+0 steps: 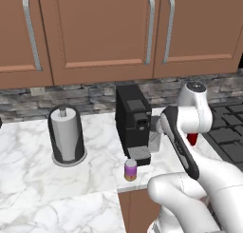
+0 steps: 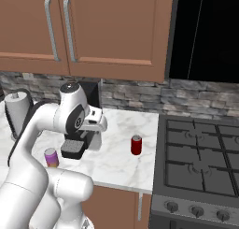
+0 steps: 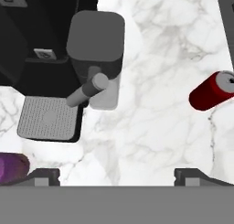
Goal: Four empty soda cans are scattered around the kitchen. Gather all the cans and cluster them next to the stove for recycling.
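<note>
The end effector [image 3: 116, 175] hangs above the white marble bench [image 2: 116, 162] with its fingers spread wide and empty. The small red soda can [image 2: 136, 145] stands upright near the dark grey gas stove [image 2: 200, 162] – towards that side of the hand, while the purple-pink can [image 2: 51, 157] stands opposite, by the black coffee machine [image 1: 133, 125]

Even, soft rendered light, faint shadows, sharp throughout.
</note>
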